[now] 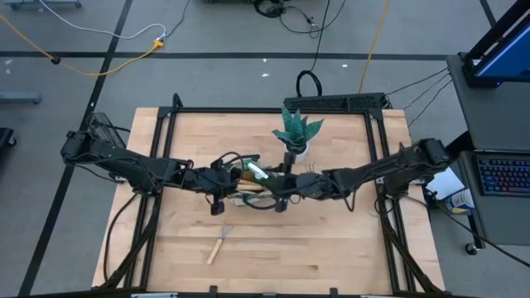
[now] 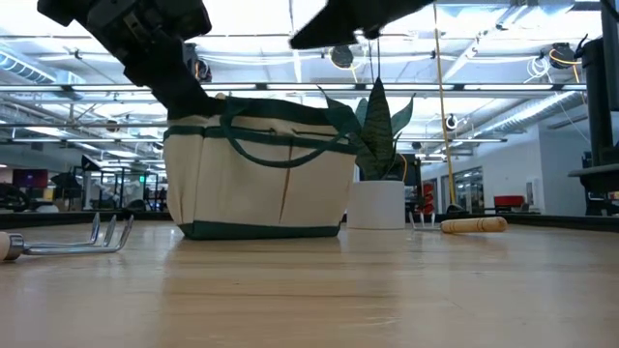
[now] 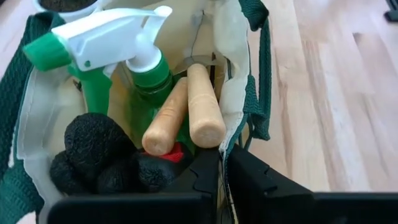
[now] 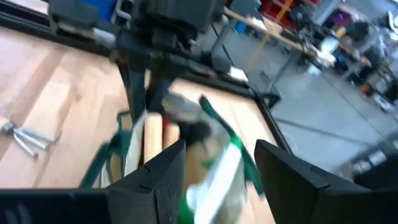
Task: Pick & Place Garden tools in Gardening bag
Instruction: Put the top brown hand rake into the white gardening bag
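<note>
The tan gardening bag [image 1: 248, 189] with dark green trim stands upright at mid-table [image 2: 261, 169]. Inside it, the left wrist view shows the green spray bottle [image 3: 134, 68], two wooden tool handles [image 3: 186, 112] and the dark gloves [image 3: 99, 155]. My left gripper [image 1: 222, 187] is shut on the bag's left rim. My right gripper [image 4: 217, 168] is open just above the bag's right side, with the spray bottle [image 4: 214, 174] showing between its fingers; I cannot tell whether it touches anything. A wooden-handled rake [image 1: 219, 243] lies on the table nearer the front edge. My left gripper pinches the bag's fabric rim [image 3: 231, 134] between its two fingers, one finger inside the bag and one outside. The fingers come at it from the table's left, slanting down. The bag stands on the table with its rim held up.
The teal spiky plant in a white pot [image 1: 296, 136] stands just behind the bag on the right. Another wooden-handled tool [image 2: 472, 224] lies on the table past the pot in the low view. Bare tabletop lies in front of the bag around the rake.
</note>
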Motion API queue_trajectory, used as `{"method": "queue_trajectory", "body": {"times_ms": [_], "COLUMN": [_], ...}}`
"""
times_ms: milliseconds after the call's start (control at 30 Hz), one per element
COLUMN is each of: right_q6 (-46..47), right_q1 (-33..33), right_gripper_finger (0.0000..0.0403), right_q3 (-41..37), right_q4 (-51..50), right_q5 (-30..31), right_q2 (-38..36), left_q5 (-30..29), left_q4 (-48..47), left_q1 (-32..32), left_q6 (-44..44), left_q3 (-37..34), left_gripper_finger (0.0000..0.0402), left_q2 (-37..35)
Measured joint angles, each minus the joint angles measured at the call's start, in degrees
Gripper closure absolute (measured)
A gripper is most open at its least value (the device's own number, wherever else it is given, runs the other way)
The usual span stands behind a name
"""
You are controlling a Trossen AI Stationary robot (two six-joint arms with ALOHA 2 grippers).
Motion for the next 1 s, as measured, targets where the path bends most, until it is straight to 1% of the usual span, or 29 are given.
{"method": "queue_trajectory", "body": {"times_ms": [167, 267, 567, 633, 733, 800, 867, 1000], "right_q6": [7.87, 10.76, 13.18, 12.96, 13.89, 15.05, 17.74, 27.60], "right_q1": [1.83, 2.53, 4.75, 4.97, 5.02, 4.94, 4.91, 4.57], "right_gripper_finger": [0.0221, 0.0221, 0.0218, 0.0218, 0.0220, 0.0221, 0.0221, 0.0222], "right_q3": [-2.66, -4.79, -10.04, -10.49, -10.53, -10.53, -10.53, -10.64], "right_q4": [-4.49, -3.84, -2.34, -2.34, -2.40, -4.70, -7.87, -19.11], "right_q5": [2.34, 2.19, 2.26, 2.85, 5.42, 5.62, 5.43, 7.71], "right_q2": [-3.89, -5.48, -6.29, -6.29, -6.32, -6.91, -7.36, -8.12], "left_q5": [1.93, 3.00, 3.20, 3.20, 3.57, 4.53, 4.59, 4.44], "left_q4": [0.61, 1.10, 0.25, 0.29, -1.54, -1.73, -5.46, -6.90], "left_q1": [-0.09, -0.51, -0.85, -0.85, -0.82, -0.79, -0.81, -0.81], "left_q6": [-1.75, -1.76, -3.35, -3.38, -4.50, -5.42, -5.76, -5.46], "left_q3": [0.00, 0.00, 0.17, 0.87, 1.81, 3.27, 4.26, 5.88], "left_gripper_finger": [0.0341, 0.0321, 0.0233, 0.0218, 0.0206, 0.0202, 0.0202, 0.0201], "left_q2": [0.00, 0.00, -0.75, -0.87, -2.22, -2.99, -4.71, -8.33]}}
